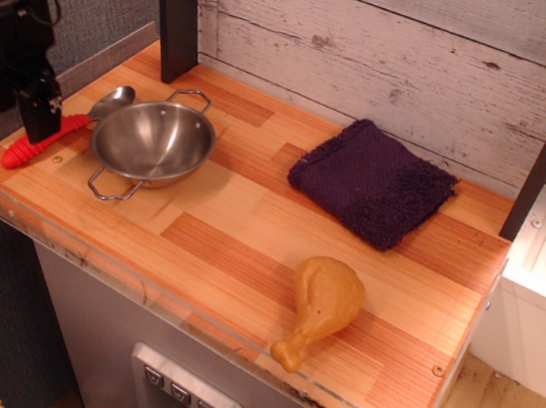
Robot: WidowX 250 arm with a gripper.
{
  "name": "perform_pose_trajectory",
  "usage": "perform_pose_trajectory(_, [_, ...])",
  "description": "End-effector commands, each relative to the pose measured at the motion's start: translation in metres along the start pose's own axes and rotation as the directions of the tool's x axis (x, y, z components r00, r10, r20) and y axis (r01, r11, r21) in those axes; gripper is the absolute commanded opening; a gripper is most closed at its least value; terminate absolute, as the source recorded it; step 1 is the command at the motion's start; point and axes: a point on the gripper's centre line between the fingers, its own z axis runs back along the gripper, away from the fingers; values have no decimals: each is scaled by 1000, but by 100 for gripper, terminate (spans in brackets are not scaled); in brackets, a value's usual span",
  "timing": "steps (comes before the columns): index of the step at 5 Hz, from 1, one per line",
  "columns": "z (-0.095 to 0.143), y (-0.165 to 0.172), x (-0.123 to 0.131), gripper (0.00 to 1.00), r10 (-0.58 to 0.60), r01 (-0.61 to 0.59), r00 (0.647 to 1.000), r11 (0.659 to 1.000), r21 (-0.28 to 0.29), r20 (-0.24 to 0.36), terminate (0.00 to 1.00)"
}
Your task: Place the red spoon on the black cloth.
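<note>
Wooden desk before a whitewashed plank wall, gripper at its left end.

Left of the steel bowl, the black gripper hangs over the red spoon, covering the middle of its handle; the jaws are open. The spoon lies flat, its silver end just beside the bowl's rim. Right of the bowl, well apart, lies the black cloth near the wall, with a toy chicken drumstick toward the front edge.

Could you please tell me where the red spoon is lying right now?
The red spoon lies at the table's far left edge, just left of the steel bowl, with the gripper over its handle.
</note>
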Motion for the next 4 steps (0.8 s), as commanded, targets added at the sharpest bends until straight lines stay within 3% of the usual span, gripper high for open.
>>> perform_pose_trajectory(1, [5,-1,10,100,-18,18,1000,999,44,2,0])
perform_pose_trajectory(3, [-1,-8,14,100,-30,30,999,998,46,-18,0])
perform_pose_trajectory(4, [-8,-9,12,100,-29,28,999,999,43,14,0])
